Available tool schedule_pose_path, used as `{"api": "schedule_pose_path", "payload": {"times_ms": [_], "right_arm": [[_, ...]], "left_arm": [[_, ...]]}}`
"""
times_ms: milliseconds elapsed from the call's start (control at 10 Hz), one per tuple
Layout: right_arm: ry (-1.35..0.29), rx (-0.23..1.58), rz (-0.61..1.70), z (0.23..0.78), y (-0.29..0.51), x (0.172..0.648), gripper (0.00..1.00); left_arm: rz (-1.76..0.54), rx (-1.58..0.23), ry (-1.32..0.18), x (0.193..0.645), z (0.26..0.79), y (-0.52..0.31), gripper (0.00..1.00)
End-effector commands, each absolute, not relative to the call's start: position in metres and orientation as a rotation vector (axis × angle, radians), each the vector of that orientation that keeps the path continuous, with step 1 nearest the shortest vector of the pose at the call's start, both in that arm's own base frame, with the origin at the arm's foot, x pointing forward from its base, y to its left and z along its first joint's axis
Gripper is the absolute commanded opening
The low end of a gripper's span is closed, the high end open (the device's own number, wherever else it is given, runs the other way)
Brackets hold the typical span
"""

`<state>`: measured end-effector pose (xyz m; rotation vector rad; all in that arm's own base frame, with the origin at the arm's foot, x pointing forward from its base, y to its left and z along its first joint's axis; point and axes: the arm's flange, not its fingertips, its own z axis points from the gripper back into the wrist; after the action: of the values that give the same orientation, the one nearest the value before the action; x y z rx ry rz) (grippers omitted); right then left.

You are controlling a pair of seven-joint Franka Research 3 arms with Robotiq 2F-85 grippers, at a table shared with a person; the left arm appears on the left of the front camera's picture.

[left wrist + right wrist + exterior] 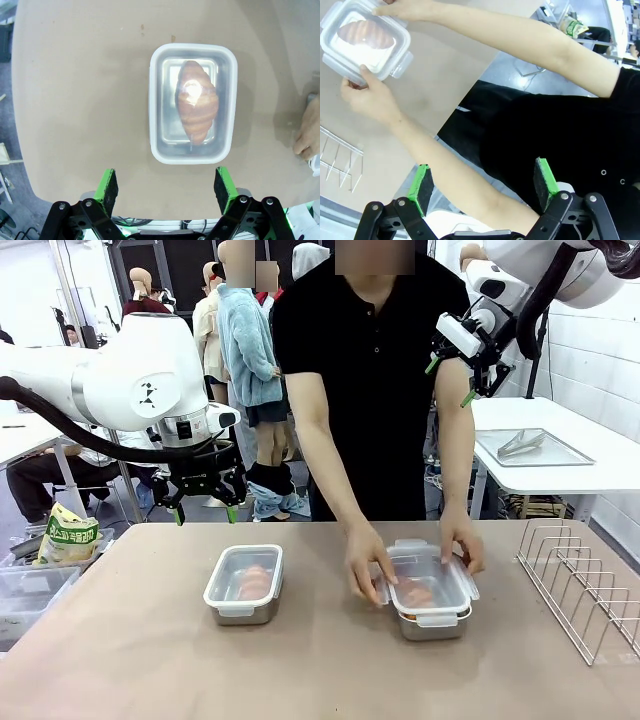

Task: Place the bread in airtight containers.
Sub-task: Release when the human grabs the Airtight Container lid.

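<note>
Both my grippers, left (205, 510) and right (450, 380), open, empty. Croissants (196, 106) likely light, flaky, crushable; tubs (243, 585) stiff, slick: I'd grip tub walls.

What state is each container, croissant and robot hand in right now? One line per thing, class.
Left container: lid on, standing alone.
Its croissant: inside, under the lid.
Right container: lid being pressed on by the person's hands.
Its croissant: inside.
Left hand: open, empty.
Right hand: open, empty, raised.
</note>
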<state>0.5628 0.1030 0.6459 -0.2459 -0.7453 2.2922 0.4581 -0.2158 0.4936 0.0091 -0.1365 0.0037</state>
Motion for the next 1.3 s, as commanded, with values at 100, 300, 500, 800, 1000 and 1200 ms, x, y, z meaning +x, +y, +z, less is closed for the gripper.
{"api": "schedule_pose_path", "payload": {"times_ms": [100,300,500,800,1000,1200], "right_arm": [[-0.745,-0.245,2.293,0.6457,0.1033,0.5627,1.0],[-0.745,-0.245,2.293,0.6457,0.1033,0.5627,1.0],[-0.745,-0.245,2.293,0.6457,0.1033,0.5627,1.0],[-0.745,-0.245,2.293,0.6457,0.1033,0.5627,1.0],[-0.745,-0.245,2.293,0.6457,0.1033,0.5627,1.0],[-0.745,-0.245,2.293,0.6457,0.1033,0.5627,1.0]], "left_arm": [[0.005,0.009,-0.14,0.458,0.495,-0.2142,1.0],[0.005,0.009,-0.14,0.458,0.495,-0.2142,1.0],[0.005,0.009,-0.14,0.458,0.495,-0.2142,1.0],[0.005,0.009,-0.14,0.458,0.495,-0.2142,1.0],[0.005,0.009,-0.14,0.458,0.495,-0.2142,1.0],[0.005,0.009,-0.14,0.458,0.495,-0.2142,1.0]]}}
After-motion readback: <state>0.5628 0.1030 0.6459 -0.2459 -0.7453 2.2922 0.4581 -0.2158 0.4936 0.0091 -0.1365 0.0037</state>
